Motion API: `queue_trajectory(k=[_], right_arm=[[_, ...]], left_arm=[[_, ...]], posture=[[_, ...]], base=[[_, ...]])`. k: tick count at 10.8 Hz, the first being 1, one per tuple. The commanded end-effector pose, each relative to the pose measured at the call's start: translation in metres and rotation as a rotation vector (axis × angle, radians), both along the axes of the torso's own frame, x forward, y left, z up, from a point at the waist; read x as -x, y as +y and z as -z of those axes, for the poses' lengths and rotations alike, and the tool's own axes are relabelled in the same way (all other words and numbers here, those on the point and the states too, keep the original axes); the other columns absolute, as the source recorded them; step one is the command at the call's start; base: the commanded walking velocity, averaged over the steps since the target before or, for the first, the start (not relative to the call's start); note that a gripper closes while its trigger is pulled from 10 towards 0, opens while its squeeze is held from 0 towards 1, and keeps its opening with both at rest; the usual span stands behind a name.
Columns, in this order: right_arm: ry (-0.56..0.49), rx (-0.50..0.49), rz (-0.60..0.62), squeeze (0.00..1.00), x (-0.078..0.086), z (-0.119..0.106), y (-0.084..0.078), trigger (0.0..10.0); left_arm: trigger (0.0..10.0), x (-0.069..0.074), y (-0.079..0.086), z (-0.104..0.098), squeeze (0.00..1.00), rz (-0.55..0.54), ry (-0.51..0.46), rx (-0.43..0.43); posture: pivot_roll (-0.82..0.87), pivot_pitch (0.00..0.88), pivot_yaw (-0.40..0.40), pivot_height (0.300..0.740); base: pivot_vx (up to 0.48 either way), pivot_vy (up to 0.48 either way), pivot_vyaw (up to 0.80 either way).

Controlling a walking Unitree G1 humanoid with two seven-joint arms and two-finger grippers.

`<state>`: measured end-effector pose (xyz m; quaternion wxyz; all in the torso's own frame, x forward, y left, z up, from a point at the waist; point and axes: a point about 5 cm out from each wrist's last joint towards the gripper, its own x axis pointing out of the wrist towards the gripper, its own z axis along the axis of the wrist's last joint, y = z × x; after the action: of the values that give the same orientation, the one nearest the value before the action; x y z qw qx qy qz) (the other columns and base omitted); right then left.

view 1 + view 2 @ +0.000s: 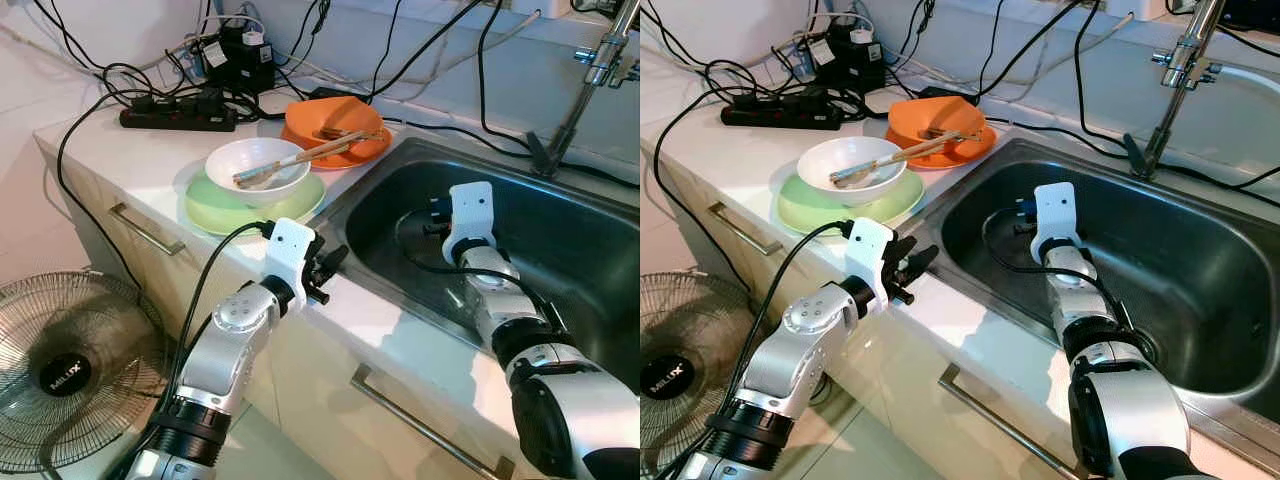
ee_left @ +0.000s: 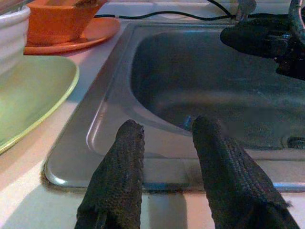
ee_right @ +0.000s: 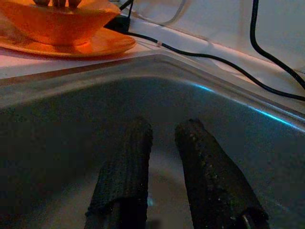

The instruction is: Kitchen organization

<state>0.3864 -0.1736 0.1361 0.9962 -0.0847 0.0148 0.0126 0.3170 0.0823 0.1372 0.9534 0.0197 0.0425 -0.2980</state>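
The left gripper (image 1: 333,268) hovers at the counter's front edge, centre-left of the frame, fingers parted a little around nothing, aimed at the steel sink (image 1: 560,250). The right gripper (image 3: 164,143) reaches down inside the basin at centre-right, its fingers slightly apart and empty too. Upper left of centre, a white bowl (image 1: 258,168) with chopsticks (image 1: 300,158) sits on a green plate (image 1: 215,212), beside an orange bowl (image 1: 335,117) on an orange plate (image 1: 362,150).

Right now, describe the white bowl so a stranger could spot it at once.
Find the steel sink; on the counter to its left stand two stacks of dishes. The white bowl sits on the pale green plate, holding utensils, like the orange bowl behind it.
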Motion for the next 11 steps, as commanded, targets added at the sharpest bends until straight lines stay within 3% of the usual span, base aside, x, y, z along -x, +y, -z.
queue_trajectory(k=[1, 2, 3, 5, 7, 8, 9, 11], right_arm=[[-0.004, -0.007, -0.005, 0.52, 0.000, -0.001, 0.000, 10.0], [-0.014, -0.003, -0.009, 0.56, 0.000, -0.002, 0.001, 10.0], [-0.044, -0.011, -0.023, 0.00, -0.001, -0.005, 0.004, 10.0], [-0.144, -0.085, -0.102, 0.00, 0.001, -0.017, 0.016, 10.0], [-0.200, -0.093, -0.164, 0.00, 0.006, -0.022, 0.024, 10.0], [-0.226, -0.109, -0.187, 0.00, 0.013, -0.020, 0.026, 10.0], [-0.216, -0.117, -0.195, 0.00, 0.018, -0.014, 0.027, 10.0], [-0.211, -0.129, -0.196, 0.00, 0.022, -0.012, 0.028, 10.0]], left_arm=[[10.0, 0.002, -0.002, 0.004, 0.00, 0.010, 0.023, -0.016], [10.0, 0.001, -0.001, 0.002, 0.00, -0.002, -0.001, -0.017], [10.0, -0.002, 0.001, -0.005, 0.00, -0.032, -0.061, -0.034], [10.0, -0.008, 0.005, -0.025, 0.00, -0.082, -0.185, -0.051], [10.0, -0.013, 0.009, -0.036, 0.00, -0.124, -0.253, -0.070], [10.0, -0.022, 0.017, -0.048, 0.00, -0.197, -0.315, -0.073], [10.0, -0.033, 0.030, -0.054, 0.00, -0.309, -0.305, -0.021], [10.0, -0.040, 0.046, -0.054, 0.00, -0.408, -0.272, 0.037]], posture=[[0.19, 0.000, -0.001, 0.740], [0.19, 0.000, -0.001, 0.740], [0.19, 0.000, -0.001, 0.740], [0.19, 0.000, -0.003, 0.740], [0.18, 0.000, 0.000, 0.740], [0.17, 0.000, 0.004, 0.740], [0.17, 0.000, 0.009, 0.740], [0.16, 0.000, 0.011, 0.740]], base=[[0.000, 0.000, 0.00], [0.000, 0.000, 0.00], [0.000, 0.000, 0.00], [0.000, 0.000, 0.00], [0.000, 0.000, 0.00], [0.000, 0.000, 0.00], [0.000, 0.000, 0.00], [0.000, 0.000, 0.00]])
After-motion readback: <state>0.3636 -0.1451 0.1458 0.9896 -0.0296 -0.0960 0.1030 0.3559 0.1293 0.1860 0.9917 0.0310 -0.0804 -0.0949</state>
